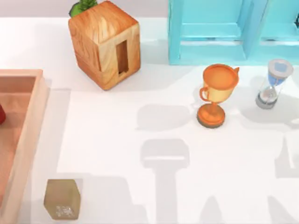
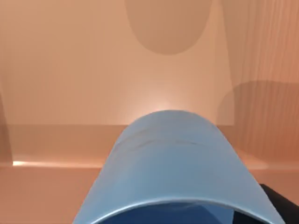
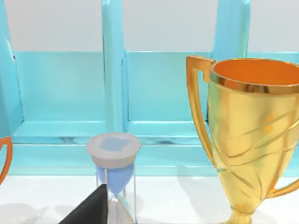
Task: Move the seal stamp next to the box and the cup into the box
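White tabletop is carrying, from left: the box (image 1: 41, 100) at its left edge; the seal stamp (image 1: 62, 199) standing just right of the box's wall; farther right, wooden cube (image 1: 104, 43), trophy (image 1: 217, 94), hourglass (image 1: 273, 84). The cup (image 2: 173, 168) is hovering over the box's floor; finger spread of either gripper cannot be told.

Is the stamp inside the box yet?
No: in the top view the stamp sits on the table just outside the box wall.
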{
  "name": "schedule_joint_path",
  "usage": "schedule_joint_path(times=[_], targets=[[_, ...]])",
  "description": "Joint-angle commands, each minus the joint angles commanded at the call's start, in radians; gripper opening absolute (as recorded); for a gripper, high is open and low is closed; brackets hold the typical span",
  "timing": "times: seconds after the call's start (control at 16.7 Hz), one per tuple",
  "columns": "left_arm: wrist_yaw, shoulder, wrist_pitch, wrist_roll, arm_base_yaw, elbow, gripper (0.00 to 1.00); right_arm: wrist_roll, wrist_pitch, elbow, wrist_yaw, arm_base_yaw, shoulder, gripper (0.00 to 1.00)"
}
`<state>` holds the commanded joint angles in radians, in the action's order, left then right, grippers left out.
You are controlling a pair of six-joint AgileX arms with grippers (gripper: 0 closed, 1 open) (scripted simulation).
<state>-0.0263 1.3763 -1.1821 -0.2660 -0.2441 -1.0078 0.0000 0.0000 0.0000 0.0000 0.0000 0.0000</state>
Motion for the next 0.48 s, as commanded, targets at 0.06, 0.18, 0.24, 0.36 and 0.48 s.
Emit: schedule_joint_path(times=[0.06,0.18,0.24,0.36,0.48], targets=[[0.000,-0.003,0.001,-0.003,-0.003,0.003,0.00,0.000,0.000,0.000,0.000,0.000,0.000,1.00],[0.000,-0.003,0.001,-0.003,-0.003,0.003,0.00,0.000,0.000,0.000,0.000,0.000,0.000,1.00],[-0.002,0.001,-0.002,-0.004,0.001,0.001,0.00,0.000,0.000,0.000,0.000,0.000,0.000,1.00],[-0.011,0.001,0.013,-0.002,0.002,-0.009,0.00,0.000,0.000,0.000,0.000,0.000,0.000,1.00],[-0.038,0.011,0.069,0.002,0.005,-0.035,0.00,0.000,0.000,0.000,0.000,0.000,0.000,1.00]])
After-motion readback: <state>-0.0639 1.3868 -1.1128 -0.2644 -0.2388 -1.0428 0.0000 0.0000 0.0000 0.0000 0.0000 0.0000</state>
